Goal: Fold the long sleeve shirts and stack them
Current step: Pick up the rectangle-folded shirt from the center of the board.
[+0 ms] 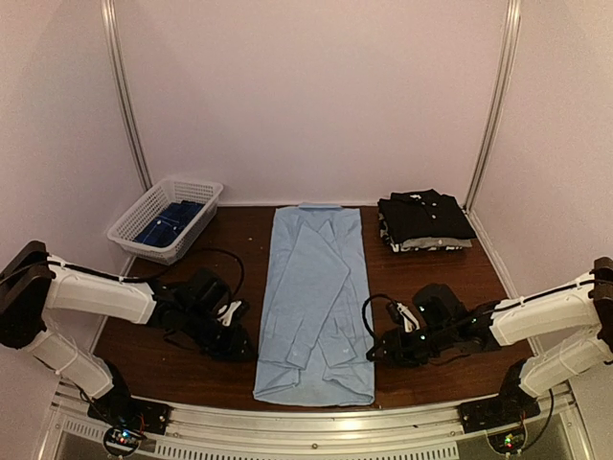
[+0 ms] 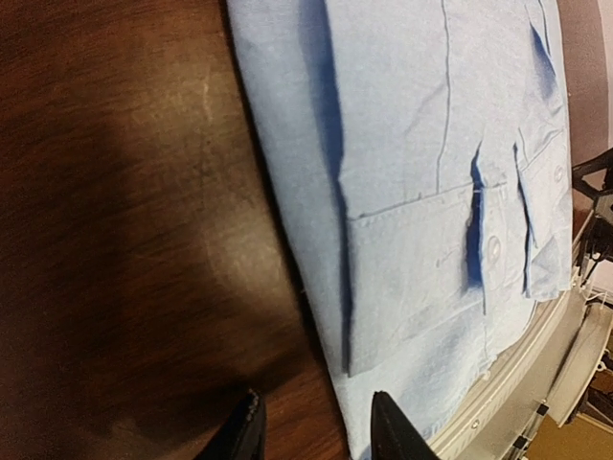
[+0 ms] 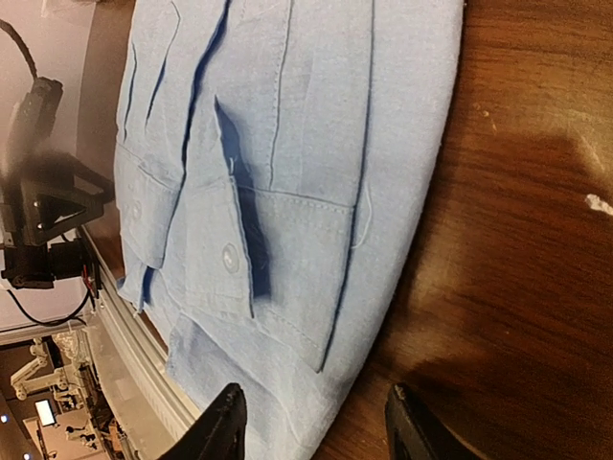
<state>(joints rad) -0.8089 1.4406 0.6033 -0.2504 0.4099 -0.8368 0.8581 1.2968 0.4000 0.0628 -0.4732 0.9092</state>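
Light blue shirt [image 1: 314,307] flat between left gripper [image 1: 243,349] and right gripper [image 1: 377,352]

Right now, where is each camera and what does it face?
Top external: above, behind the bases, looking down; left arm and right arm flank the light blue shirt.
Left wrist: beside the shirt's left edge, facing across it; left gripper below.
Right wrist: beside its right edge; right gripper below.
Shared: both wrists see the cuffs.
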